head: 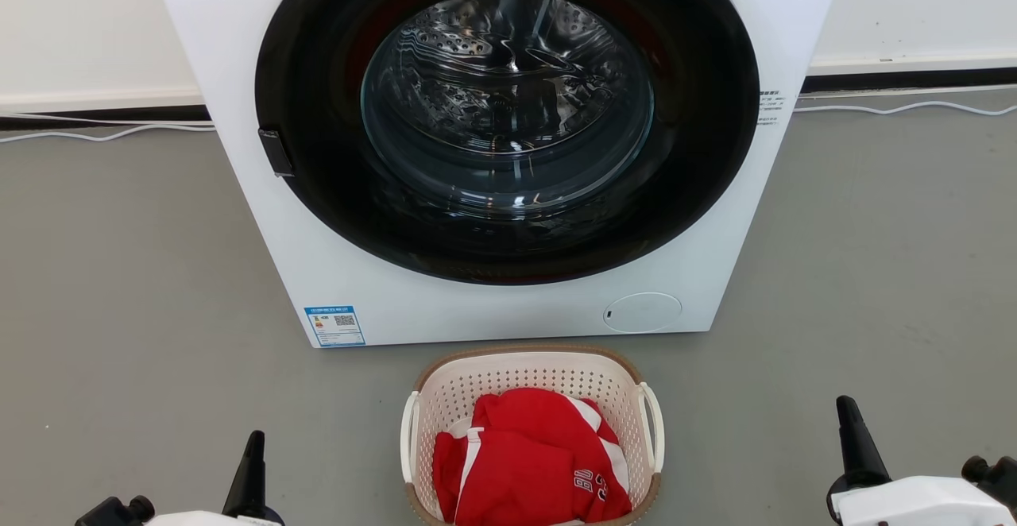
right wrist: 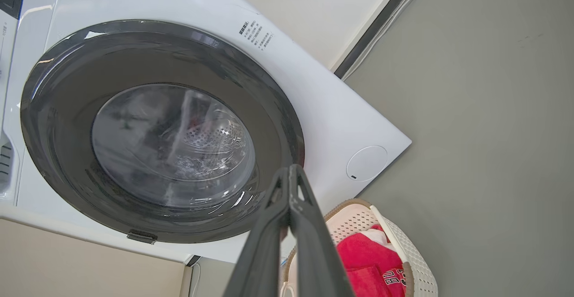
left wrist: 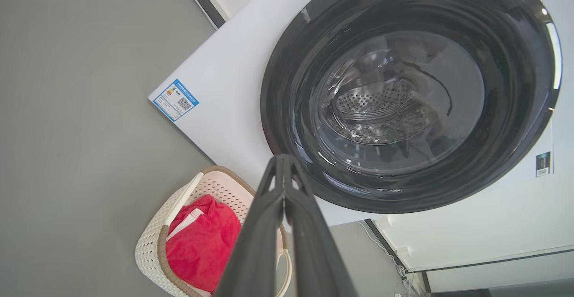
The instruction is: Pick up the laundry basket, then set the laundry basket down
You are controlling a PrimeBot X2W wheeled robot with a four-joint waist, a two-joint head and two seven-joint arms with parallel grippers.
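Grey floor (head: 119, 311) carries a white front-loading washing machine (head: 493, 315). Just before it sits the small cream perforated plastic laundry basket (head: 446, 369), holding a red-and-white garment (head: 524, 462). The left gripper (head: 255, 437) and right gripper (head: 845, 405) flank the basket without touching it, fingers pressed together, empty, pointing at the machine.

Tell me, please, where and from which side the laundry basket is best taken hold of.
Probably by its two white loop handles, the left handle and the right handle, which jut from its sides. The laundry basket stands upright on the floor, so the left gripper could come from its left and the right gripper from its right; both are shut and must open first.
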